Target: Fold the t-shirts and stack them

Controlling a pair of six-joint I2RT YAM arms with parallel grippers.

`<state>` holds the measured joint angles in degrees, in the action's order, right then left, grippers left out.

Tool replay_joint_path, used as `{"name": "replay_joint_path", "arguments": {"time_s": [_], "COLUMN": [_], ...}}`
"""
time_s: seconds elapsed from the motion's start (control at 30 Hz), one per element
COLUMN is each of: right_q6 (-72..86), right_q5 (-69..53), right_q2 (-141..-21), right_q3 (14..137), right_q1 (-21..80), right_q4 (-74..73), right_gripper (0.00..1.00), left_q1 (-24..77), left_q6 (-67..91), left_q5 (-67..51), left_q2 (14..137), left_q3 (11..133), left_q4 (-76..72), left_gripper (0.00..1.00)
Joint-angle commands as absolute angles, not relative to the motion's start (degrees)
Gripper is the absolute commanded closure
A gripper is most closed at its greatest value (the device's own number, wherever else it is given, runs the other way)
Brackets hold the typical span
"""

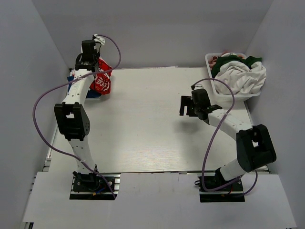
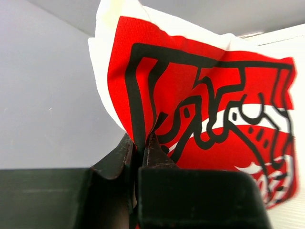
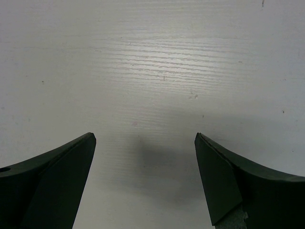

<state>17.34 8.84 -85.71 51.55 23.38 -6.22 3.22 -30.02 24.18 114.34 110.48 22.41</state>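
The left tool pinches the soft white t-shirt with the red and black print, right in front of it, and should hold tight and lay it flat; the right tool hangs wide open.

Overhead plus two wrist close-ups.
Top camera looks down on the table; left wrist sits close on the red-printed t-shirt at its far-left corner, right wrist close above the surface's right half.

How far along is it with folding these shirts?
Early on. A blue shirt lies at the far-left corner, seemingly stacked already. The left gripper is shut on a red-printed white shirt there. The right gripper hangs open, empty. The basket holds a heap of unfolded shirts.
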Motion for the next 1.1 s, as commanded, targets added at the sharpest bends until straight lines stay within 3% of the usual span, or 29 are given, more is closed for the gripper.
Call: {"name": "replay_joint_path", "arguments": {"time_s": [0.0, 0.43, 0.47, 0.5, 0.53, 0.57, 0.6, 0.83, 1.07], "right_q6": [16.44, 15.82, 15.91, 15.91, 15.91, 16.0, 16.26, 18.19, 21.53], "right_q5": [9.23, 5.72, 5.36, 5.36, 4.84, 5.1, 4.84, 4.66, 7.29], "right_q2": [-86.75, -89.38, -89.56, -89.65, -89.65, -89.56, -89.04, -83.77, -74.98], "right_q3": [54.49, 56.25, 56.42, 56.51, 56.69, 56.69, 56.52, 54.85, 51.59], "right_q1": [23.55, 23.64, 23.56, 23.64, 23.56, 23.64, 23.21, 23.55, 23.12], "right_q4": [-6.15, -7.21, -7.21, -7.73, -7.82, -8.0, -8.0, -6.86, -7.03], "right_gripper": [0.1, 0.1, 0.1, 0.1, 0.1, 0.1, 0.1, 0.1, 0.1], "left_q1": [0.36, -4.66, -5.18, -5.19, -5.71, -5.71, -5.71, -5.1, -4.04], "left_q6": [-32.16, -34.98, -34.98, -34.98, -34.98, -34.98, -34.28, -18.34, 6.29], "left_q5": [23.02, 25.3, 26.7, 28.55, 31.61, 33.21, 34.09, 30.51, 9.47], "left_q2": [113.63, 129.54, 131.38, 132.18, 132.8, 132.8, 132.8, 125.0, 114.54], "left_q3": [112.68, 121.8, 122.43, 122.43, 122.43, 122.43, 122.43, 121.81, 117.81], "left_q4": [19.86, 11.26, 10.38, 9.24, 6.71, 6.07, 6.06, 16.23, 36.28], "left_gripper": [1.0, 1.0, 0.95, 0.85, 0.33, 0.04, 0.0, 0.0, 0.0]}}
